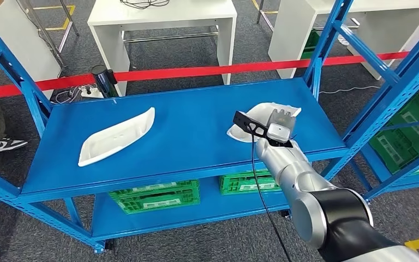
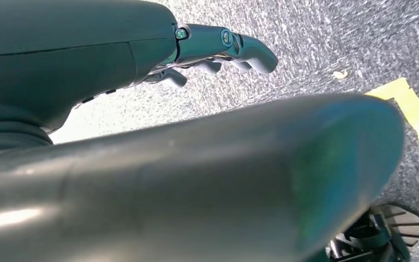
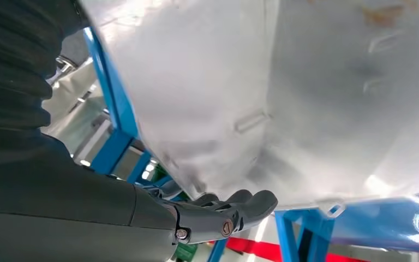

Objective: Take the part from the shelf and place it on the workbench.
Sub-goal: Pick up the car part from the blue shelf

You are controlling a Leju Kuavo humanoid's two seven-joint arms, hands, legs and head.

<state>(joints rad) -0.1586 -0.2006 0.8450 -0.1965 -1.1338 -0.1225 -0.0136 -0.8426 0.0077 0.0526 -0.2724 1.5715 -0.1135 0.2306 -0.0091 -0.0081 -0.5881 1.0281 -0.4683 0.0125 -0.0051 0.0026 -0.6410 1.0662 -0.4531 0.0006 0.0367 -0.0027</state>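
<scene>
Risk lies mostly in the grip: the right robot hand (image 1: 281,124) reaches the white moulded part (image 1: 263,115) at the right end of the blue shelf (image 1: 185,143), fingers (image 3: 245,207) at its edge, hold uncertain, so it may slip.

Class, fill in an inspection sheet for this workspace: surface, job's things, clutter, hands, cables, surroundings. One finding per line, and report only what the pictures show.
Surface: blue shelf.
Job's things: white part on the left; second white part on the right, at the right hand.
Clutter: nothing seen.
Hands: right hand at the second part, grip unclear; left hand hangs over carpet, holding nothing.
Cables: black cable along the right arm.
Surroundings: red barrier tape, green crates, white tables.
</scene>
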